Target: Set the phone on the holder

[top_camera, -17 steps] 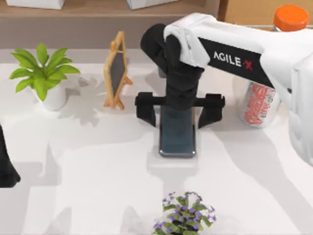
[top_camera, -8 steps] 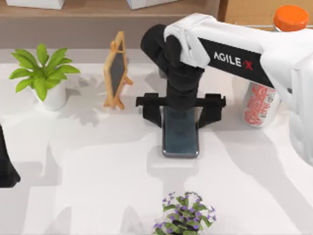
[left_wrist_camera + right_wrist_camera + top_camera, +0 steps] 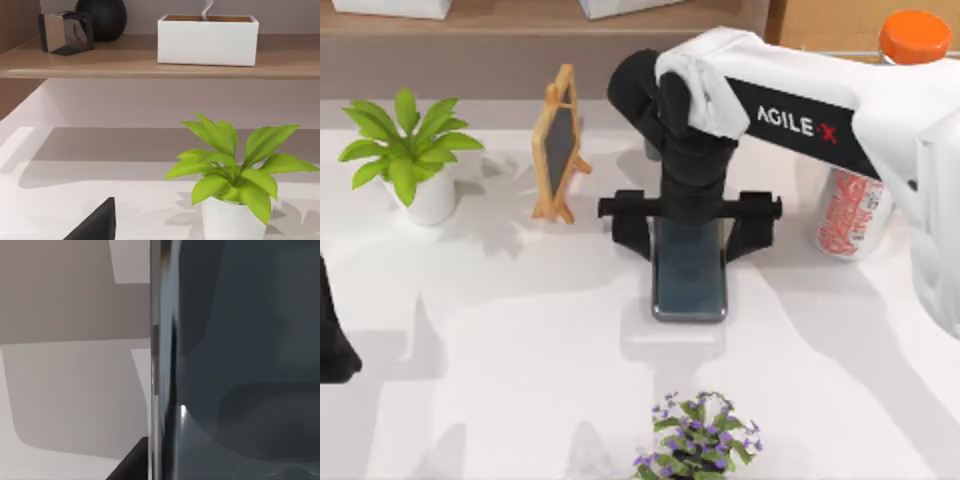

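The phone (image 3: 690, 275), a glossy dark slab, stands near the middle of the table in the top view. My right gripper (image 3: 690, 228) comes down on its far end, with one black finger against each long edge, shut on it. In the right wrist view the phone (image 3: 240, 360) is seen very close, its thin side edge running down the picture. The holder (image 3: 670, 338) can't be made out; only a pale shadow lies just in front of the phone's near end. My left arm (image 3: 332, 340) is parked at the table's left edge; a black tip of its gripper (image 3: 95, 226) shows in the left wrist view.
A wooden-framed mini chalkboard easel (image 3: 558, 145) stands left of the gripper, and a green potted plant (image 3: 412, 150) farther left. A soda can (image 3: 850, 212) and an orange-capped bottle (image 3: 914, 35) are at the right. A purple-flowered plant (image 3: 698, 440) sits at the front edge.
Over the last second my right gripper closed on the phone, which shifted slightly to the right. In the last half second nothing visibly moved.
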